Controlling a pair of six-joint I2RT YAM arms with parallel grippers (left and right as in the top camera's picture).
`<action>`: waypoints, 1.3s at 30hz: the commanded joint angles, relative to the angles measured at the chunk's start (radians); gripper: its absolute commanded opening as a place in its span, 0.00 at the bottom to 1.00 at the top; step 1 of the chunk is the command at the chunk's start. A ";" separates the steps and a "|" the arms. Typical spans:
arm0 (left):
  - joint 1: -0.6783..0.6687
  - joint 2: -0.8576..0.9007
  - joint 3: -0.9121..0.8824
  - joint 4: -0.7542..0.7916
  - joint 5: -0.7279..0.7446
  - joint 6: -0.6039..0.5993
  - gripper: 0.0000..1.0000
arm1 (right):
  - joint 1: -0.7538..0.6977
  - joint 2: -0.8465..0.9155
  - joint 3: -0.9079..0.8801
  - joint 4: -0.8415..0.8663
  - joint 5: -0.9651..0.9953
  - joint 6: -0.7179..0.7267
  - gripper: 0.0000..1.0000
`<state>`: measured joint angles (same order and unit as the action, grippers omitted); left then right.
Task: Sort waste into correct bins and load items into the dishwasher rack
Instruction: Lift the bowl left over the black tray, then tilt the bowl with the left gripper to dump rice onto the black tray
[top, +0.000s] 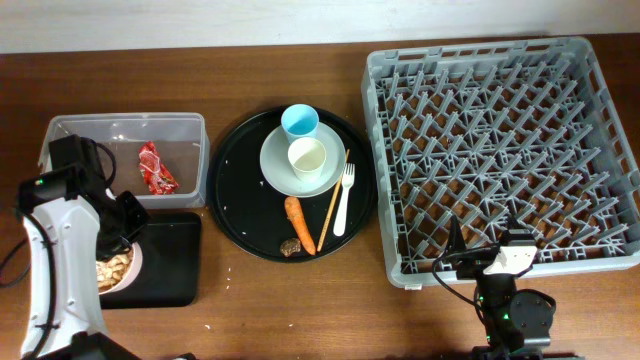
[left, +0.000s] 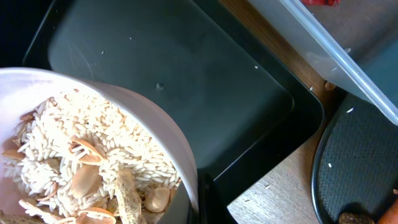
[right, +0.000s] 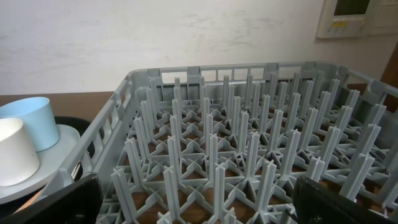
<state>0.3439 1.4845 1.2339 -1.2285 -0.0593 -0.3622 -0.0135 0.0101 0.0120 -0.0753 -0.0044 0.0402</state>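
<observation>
landmark: large round black tray (top: 228, 200), mid-table.
left gripper (top: 122, 240): well left of the round tray, clamped on the rim of the white-pink bowl (top: 118, 270); both fingers show in the wrist view, one on each side of the bowl's wall.
bowl contents: rice-like food scraps (left: 74, 149) with some brown bits, all inside the bowl.
shallow black tray (top: 170, 260): just left of the round tray, under the bowl.
clear tub (top: 190, 125): left of the round tray at its far side, holding the red crumpled wrapper (top: 156, 168).
right gripper (right: 199, 202): right of the round tray at the rack's near edge, fingers spread wide, gripping nothing.
dishwasher rack (top: 372, 120): just right of the round tray.
pale grey plate (top: 275, 165): on the round tray, carrying the blue cup (top: 300, 122) and cream cup (top: 307, 158).
fork (top: 344, 200), chopstick (top: 332, 212): on the round tray's right part, side by side.
carrot (top: 299, 223), brown lump (top: 291, 246): on the round tray's near part, nearly touching.
</observation>
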 joint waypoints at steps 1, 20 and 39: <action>0.008 -0.066 -0.003 0.016 -0.011 0.037 0.00 | -0.007 -0.007 -0.006 -0.004 0.008 -0.006 0.99; 0.510 -0.259 -0.517 0.735 0.727 0.091 0.00 | -0.007 -0.007 -0.006 -0.004 0.008 -0.007 0.99; 0.584 -0.249 -0.530 0.718 1.147 0.272 0.00 | -0.007 -0.007 -0.006 -0.004 0.008 -0.006 0.99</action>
<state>0.8726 1.2343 0.7044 -0.5156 0.9302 -0.1432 -0.0135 0.0101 0.0120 -0.0753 -0.0044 0.0406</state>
